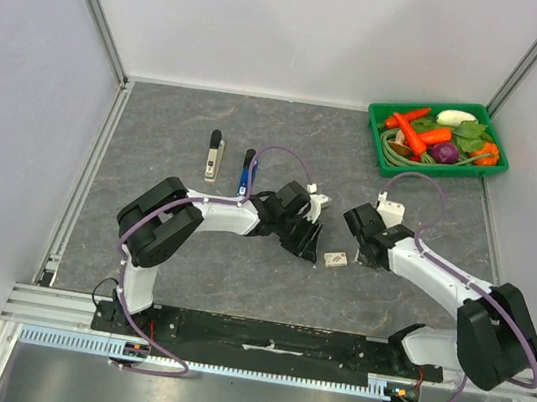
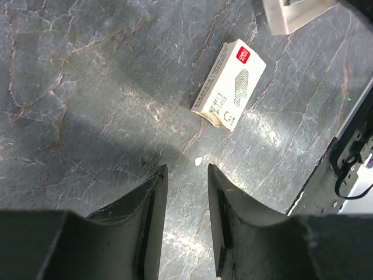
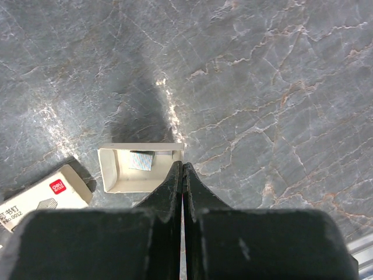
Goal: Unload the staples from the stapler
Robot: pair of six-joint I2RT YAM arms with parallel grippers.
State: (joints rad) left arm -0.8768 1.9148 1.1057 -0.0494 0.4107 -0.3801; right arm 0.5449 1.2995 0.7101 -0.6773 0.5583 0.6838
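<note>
Right tool (image 3: 183, 166) closed, hiding tray (image 3: 113, 172) corner.

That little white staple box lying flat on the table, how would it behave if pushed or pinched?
The staple box lies flat, so it would probably slide, not tip. It looks like thin card with a scuffed end, so a hard pinch might crush it.

You're looking down over the left gripper (image 2: 186, 170), whose jaws stand apart above the grey veined table (image 2: 87, 93). At one o'clock from the fingertips a white staple box (image 2: 229, 84) lies flat, apart from them. A tiny white fleck (image 2: 198, 161) sits just ahead.
</note>
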